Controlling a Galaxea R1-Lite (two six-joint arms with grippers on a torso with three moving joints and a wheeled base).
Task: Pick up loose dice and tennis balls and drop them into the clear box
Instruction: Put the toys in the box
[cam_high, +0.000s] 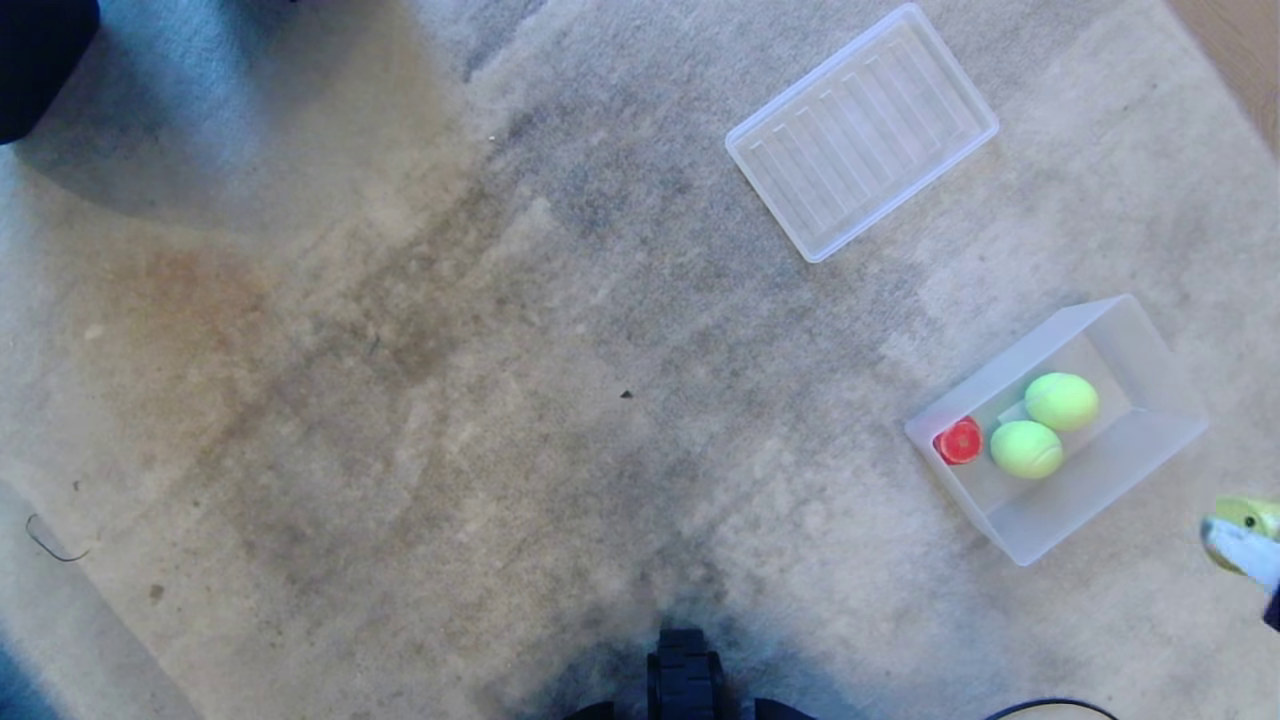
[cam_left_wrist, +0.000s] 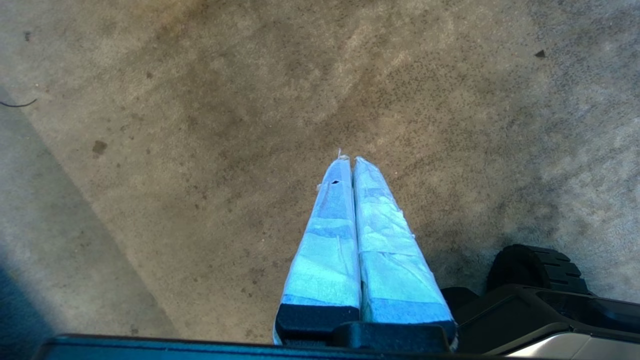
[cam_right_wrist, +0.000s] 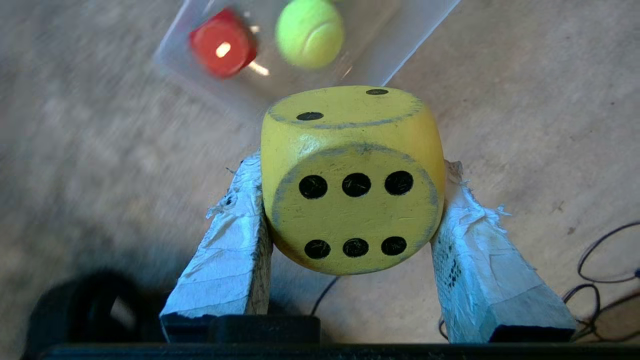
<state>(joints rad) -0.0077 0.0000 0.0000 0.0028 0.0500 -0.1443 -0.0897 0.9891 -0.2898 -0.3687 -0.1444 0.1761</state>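
Clear box (cam_high: 1150, 350) on carpet (cam_high: 400, 350), right side: held one red die (cam_high: 958, 441) at the near-left end plus two tennis balls (cam_high: 1026, 449) (cam_high: 1061, 401), touching. Ribbed lid (cam_high: 862, 130) lying flat, well apart beyond box. Counted: two balls, two dice visible. Right gripper (cam_right_wrist: 352, 200) clamped on yellow die (cam_right_wrist: 353, 180), six-pip face toward camera, off the floor, near box's near end. Left gripper (cam_left_wrist: 349, 162) over bare carpet, fingers pressed together, holding nothing.
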